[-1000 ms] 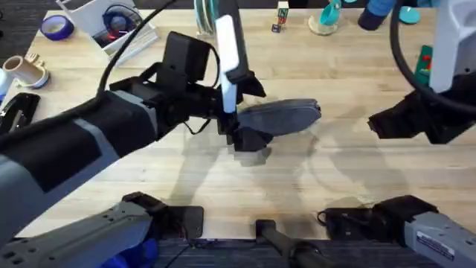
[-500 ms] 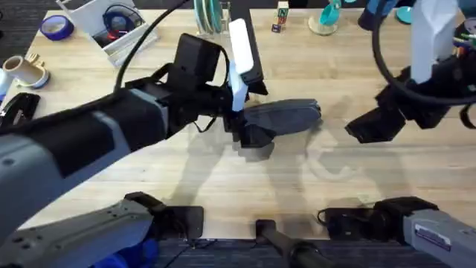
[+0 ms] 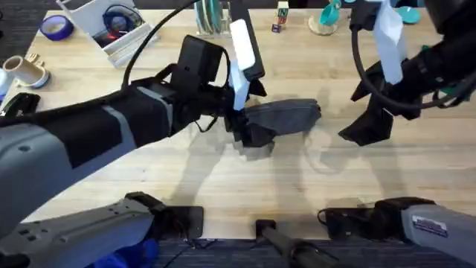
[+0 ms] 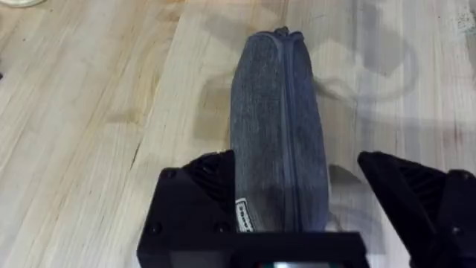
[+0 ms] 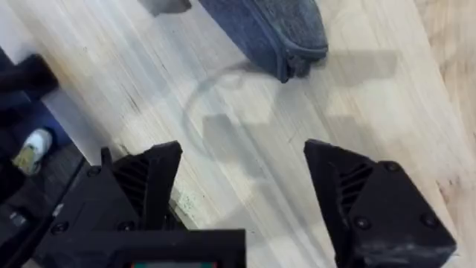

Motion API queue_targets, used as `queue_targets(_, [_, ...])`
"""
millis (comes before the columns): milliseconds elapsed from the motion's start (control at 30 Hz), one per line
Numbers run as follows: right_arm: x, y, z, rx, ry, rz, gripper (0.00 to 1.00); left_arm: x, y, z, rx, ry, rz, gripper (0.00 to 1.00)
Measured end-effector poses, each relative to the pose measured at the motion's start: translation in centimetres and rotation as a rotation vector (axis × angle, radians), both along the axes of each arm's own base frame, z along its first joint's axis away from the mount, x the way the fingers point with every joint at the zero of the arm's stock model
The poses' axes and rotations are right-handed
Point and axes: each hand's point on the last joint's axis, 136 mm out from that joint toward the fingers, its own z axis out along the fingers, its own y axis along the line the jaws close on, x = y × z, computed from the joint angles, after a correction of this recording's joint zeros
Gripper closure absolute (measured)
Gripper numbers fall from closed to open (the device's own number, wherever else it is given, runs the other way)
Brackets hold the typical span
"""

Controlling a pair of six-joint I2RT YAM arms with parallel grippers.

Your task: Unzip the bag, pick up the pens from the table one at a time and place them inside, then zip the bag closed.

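the overhead camera looks down and forward across the table (image 3: 223, 186) from above the arm bases. the left wrist camera sits close over the bag (image 4: 279, 141), along its length. the right wrist camera, higher, catches the bag's far end (image 5: 275, 30).

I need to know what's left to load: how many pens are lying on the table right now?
0. No pen lies on the table. The bag sits zipped, one finger of the left gripper touching it; pens may be inside, or behind the arms.
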Motion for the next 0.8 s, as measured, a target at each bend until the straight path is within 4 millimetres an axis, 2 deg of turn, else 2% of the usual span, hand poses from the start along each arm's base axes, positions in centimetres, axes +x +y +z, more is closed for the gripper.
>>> queue_targets(400, [0.03, 0.0, -0.24, -0.004, 0.003, 0.029, 0.005, -0.03, 0.01, -0.03, 0.0, 0.006, 0.003, 0.023])
queue_targets(467, [0.02, 0.0, -0.24, -0.003, 0.004, 0.03, 0.005, -0.03, 0.02, -0.04, 0.0, 0.009, 0.005, 0.294])
queue_targets(567, [0.03, 0.0, -0.24, -0.004, 0.003, 0.029, 0.005, 0.05, 0.07, -0.08, 0.003, 0.006, 0.009, 0.774])
queue_targets(600, [0.05, 0.0, -0.24, -0.004, 0.002, 0.031, 0.005, 0.1, 0.09, -0.1, 0.006, 0.004, 0.01, 0.901])
queue_targets(667, [0.07, 0.0, -0.24, -0.004, -0.003, 0.045, 0.005, 0.16, 0.13, -0.14, 0.009, 0.003, 0.014, 0.952])
queue_targets(800, [0.16, -0.25, -0.2, -0.005, -0.043, 0.156, 0.005, 0.16, 0.16, -0.17, 0.01, 0.003, 0.015, 0.956])
